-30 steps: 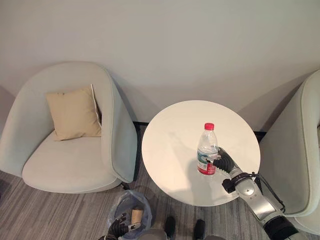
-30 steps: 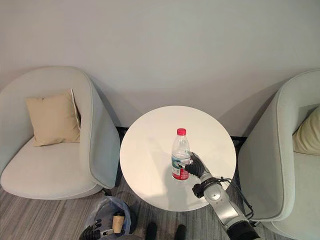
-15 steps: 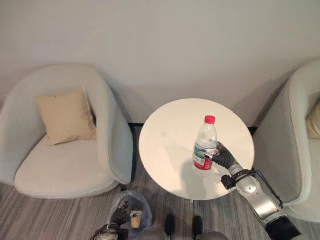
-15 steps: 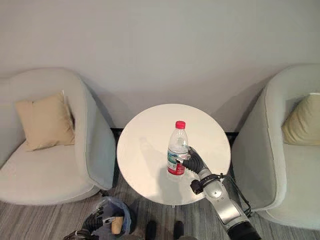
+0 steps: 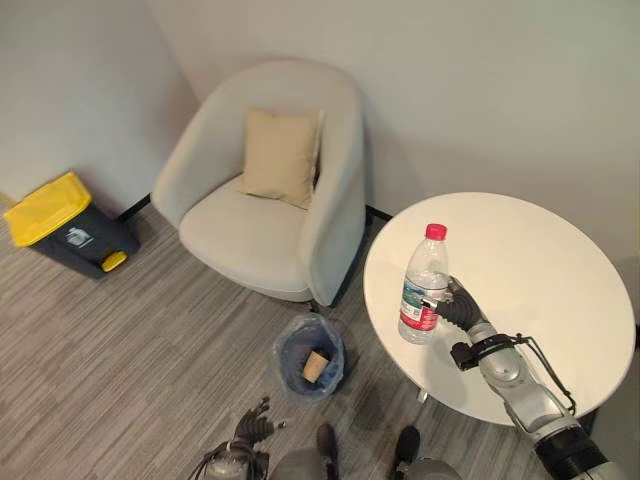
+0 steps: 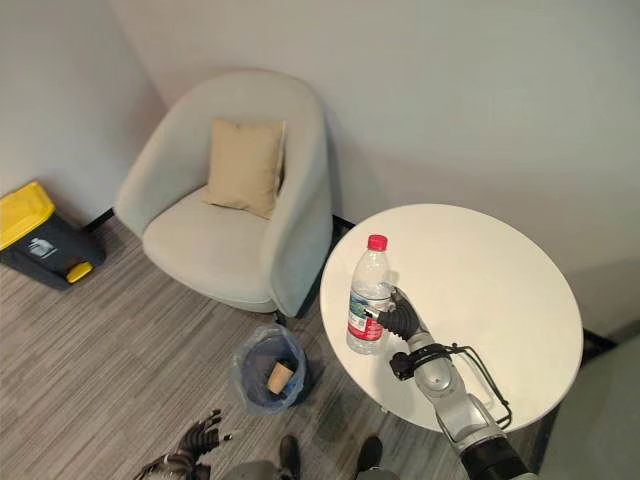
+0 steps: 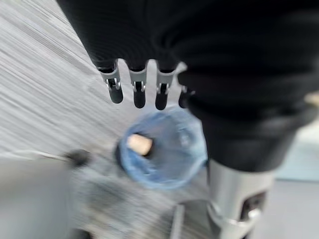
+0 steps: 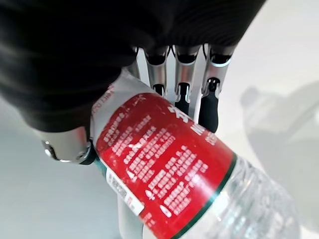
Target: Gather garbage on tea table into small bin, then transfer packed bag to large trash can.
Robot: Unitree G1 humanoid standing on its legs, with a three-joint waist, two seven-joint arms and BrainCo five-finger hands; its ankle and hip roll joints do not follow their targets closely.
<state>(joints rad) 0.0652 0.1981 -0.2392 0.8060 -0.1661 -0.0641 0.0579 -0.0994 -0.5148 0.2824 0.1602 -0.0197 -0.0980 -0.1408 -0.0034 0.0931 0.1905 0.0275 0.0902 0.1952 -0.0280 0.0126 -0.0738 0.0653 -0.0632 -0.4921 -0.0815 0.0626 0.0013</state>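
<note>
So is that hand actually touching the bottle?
Touching. In the right wrist view the right hand has its fingers curled round the bottle at its red label; the eye views show the same grip.

Room bkgd: plain pale walls, grey striped carpet floor (image 5: 120,330), pale armchair (image 5: 270,190) w/ beige cushion (image 5: 280,157), set in corner.

Light grey armchair (image 5: 270,190) against wall, tan cushion (image 5: 281,156) upright on its seat against the backrest. Second armchair's edge (image 6: 600,420) at far right. Grey striped carpet (image 5: 130,340) throughout.
</note>
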